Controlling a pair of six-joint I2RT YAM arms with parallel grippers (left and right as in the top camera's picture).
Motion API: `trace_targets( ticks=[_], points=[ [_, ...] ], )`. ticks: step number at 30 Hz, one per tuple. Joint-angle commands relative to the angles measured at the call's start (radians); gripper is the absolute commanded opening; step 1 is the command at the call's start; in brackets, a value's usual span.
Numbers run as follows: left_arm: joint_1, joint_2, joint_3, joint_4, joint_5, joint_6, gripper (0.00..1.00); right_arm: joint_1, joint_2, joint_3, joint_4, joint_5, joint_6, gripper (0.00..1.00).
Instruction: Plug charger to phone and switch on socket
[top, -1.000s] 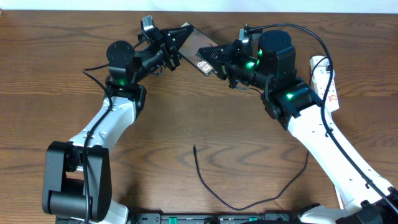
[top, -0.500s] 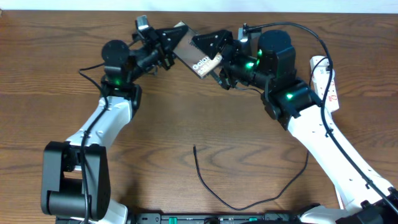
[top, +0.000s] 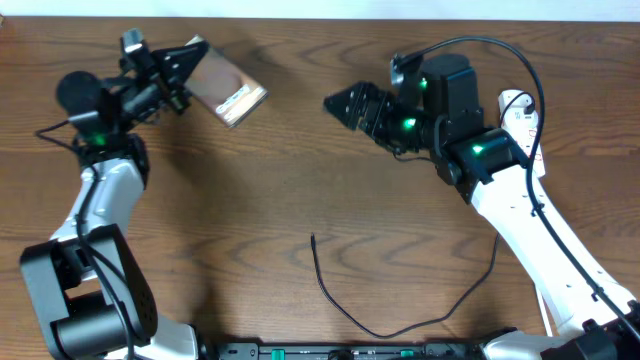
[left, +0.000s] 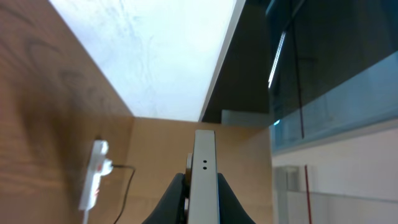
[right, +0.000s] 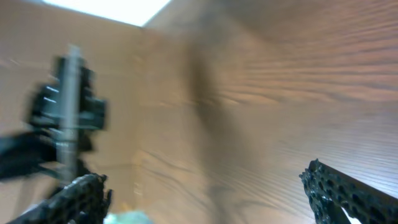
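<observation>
- Since 0.5 s ago the left arm has swung out to the far-left corner of the tabletop, carrying the phone with it. The right arm has drawn back slightly to the right, so the 2 sets of jaws are now well apart.
- Left jaws are clamped on 1 end of the phone. The left wrist view shows it edge-on between the 2 dark fingers, clear of the wood.
- Right jaws stand wide apart and hold nothing. The right wrist view is blurred but shows its fingers at opposite edges of the frame.
- The charger lies loose on the near middle of the tabletop. Its free tip points away from the robot, far from the phone and both arms.
- The socket sits at the far right edge, partly hidden by the right arm and crossed by a thick black arm cable.
</observation>
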Motion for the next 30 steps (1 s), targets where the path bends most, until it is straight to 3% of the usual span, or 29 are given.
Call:
trace_targets(
  ticks=[1,10,13,16,24,30],
  points=[
    [0.049,-0.018,0.027,0.013,0.192,0.047,0.08,0.040,-0.008,0.012,-0.099,0.092,-0.226,0.99],
    [0.084,-0.018,0.027,0.013,0.282,0.149,0.07,0.199,0.029,0.012,-0.558,0.298,-0.518,0.99],
    [0.084,-0.018,0.027,0.013,0.304,0.166,0.08,0.267,0.071,0.010,-0.682,0.376,-0.539,0.99],
    [0.084,-0.018,0.027,0.013,0.307,0.166,0.07,0.314,0.097,0.009,-0.689,0.378,-0.536,0.99],
    [0.085,-0.018,0.027,0.013,0.307,0.194,0.08,0.396,0.172,0.009,-0.565,0.383,-0.315,0.99],
    [0.091,-0.018,0.027,0.013,0.311,0.248,0.08,0.428,0.238,0.009,-0.518,0.393,-0.288,0.99]
  ],
)
